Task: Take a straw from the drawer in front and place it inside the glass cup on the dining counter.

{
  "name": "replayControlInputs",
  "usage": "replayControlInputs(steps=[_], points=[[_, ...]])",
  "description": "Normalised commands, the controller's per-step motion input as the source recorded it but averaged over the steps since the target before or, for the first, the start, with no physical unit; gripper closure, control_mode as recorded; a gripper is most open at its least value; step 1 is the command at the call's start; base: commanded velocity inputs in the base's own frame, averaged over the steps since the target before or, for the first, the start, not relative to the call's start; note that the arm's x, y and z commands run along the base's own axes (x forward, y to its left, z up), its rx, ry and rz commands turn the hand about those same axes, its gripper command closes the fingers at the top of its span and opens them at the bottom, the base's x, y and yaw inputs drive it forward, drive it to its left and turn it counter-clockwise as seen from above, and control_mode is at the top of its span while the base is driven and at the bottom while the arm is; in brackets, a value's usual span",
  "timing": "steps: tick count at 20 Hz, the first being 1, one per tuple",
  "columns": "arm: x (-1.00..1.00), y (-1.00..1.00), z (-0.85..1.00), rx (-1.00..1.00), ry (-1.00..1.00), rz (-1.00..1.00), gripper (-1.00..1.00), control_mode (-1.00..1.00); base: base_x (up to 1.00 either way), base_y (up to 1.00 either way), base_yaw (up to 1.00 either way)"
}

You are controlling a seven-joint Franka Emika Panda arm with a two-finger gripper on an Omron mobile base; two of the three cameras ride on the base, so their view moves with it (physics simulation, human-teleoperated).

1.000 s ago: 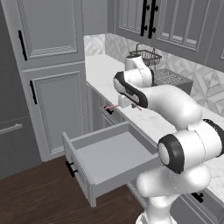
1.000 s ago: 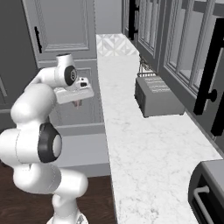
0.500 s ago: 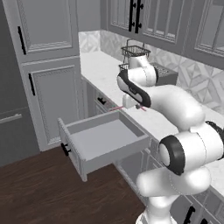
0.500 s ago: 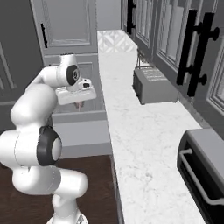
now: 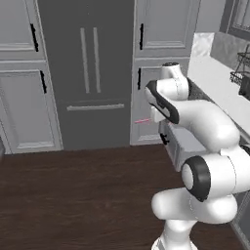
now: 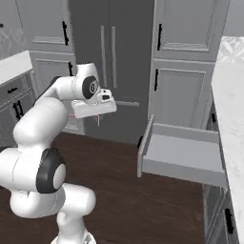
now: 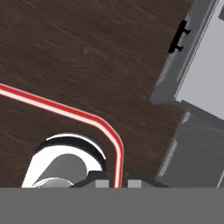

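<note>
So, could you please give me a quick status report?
Hand shut on straw. Drawer open beside it. Dark wood floor ahead.

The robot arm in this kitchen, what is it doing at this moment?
The arm's hand is shut on the straw, a thin red and white one that bends just past the fingertips. It holds the straw in the air above the dark wooden floor, in front of the tall grey cabinet doors. The drawer beside it is pulled open. The straw is out of the drawer but not yet placed in any cup.
</note>
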Motion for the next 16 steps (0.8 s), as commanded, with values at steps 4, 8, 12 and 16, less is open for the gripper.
replayControlInputs(steps=[4, 8, 12, 16], points=[[0.00, 0.00, 0.00, 0.00, 0.00, 0.00, 1.00, 1.00, -0.01, 1.00, 0.77], [0.00, 0.00, 0.00, 0.00, 0.00, 0.00, 1.00, 1.00, 0.00, 0.99, 0.77], [0.00, 0.00, 0.00, 0.00, 0.00, 0.00, 1.00, 1.00, 0.00, 1.00, 0.74], [0.00, 0.00, 0.00, 0.00, 0.00, 0.00, 1.00, 1.00, 0.00, 1.00, 0.74]])
